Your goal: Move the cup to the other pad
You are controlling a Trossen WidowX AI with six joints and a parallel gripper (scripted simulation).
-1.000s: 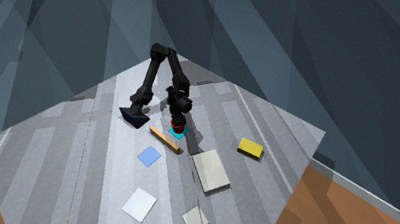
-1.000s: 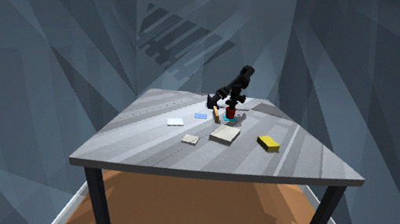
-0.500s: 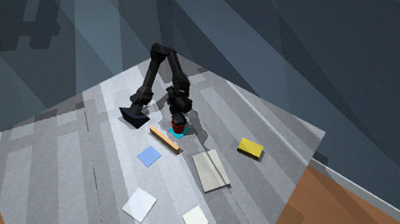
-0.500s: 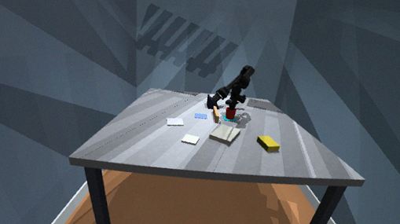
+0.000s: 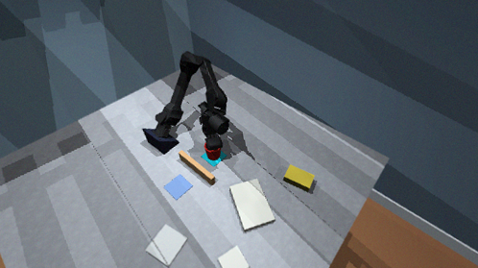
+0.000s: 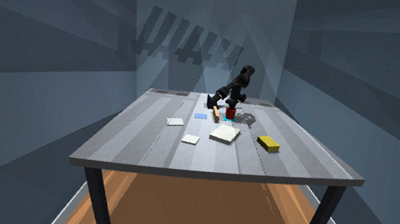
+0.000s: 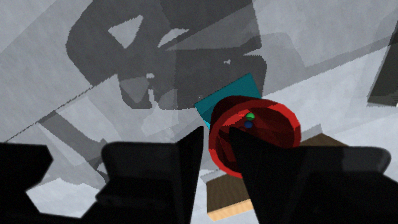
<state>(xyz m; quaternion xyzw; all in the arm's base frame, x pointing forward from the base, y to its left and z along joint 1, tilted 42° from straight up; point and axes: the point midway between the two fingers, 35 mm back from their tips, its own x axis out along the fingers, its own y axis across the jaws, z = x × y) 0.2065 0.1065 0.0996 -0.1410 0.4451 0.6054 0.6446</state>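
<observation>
The red cup (image 5: pixel 213 152) (image 6: pixel 230 114) (image 7: pixel 270 118) stands upright on the cyan pad (image 5: pixel 216 162) (image 6: pixel 226 118) (image 7: pixel 235 90). Inside it a green marble (image 7: pixel 250 116) and a dark blue marble (image 7: pixel 248 124) show in the wrist view; the rest of its inside is partly hidden. My gripper (image 5: pixel 213 144) (image 6: pixel 230 107) (image 7: pixel 216 130) is partly open at the cup's rim. One finger is outside the cup and the other over its mouth, with a gap around the wall. The blue pad (image 5: pixel 178 186) (image 6: pixel 201 116) lies bare beside the wooden bar.
The wooden bar (image 5: pixel 196 167) (image 6: pixel 216 114) (image 7: pixel 225 197) stands between the two pads, close to the cup. A thick cream slab (image 5: pixel 252 205) (image 6: pixel 225 134), a yellow block (image 5: pixel 299 177) (image 6: pixel 268 143) and two pale flat squares (image 5: pixel 166 244) (image 5: pixel 233 263) lie farther from the arm's base.
</observation>
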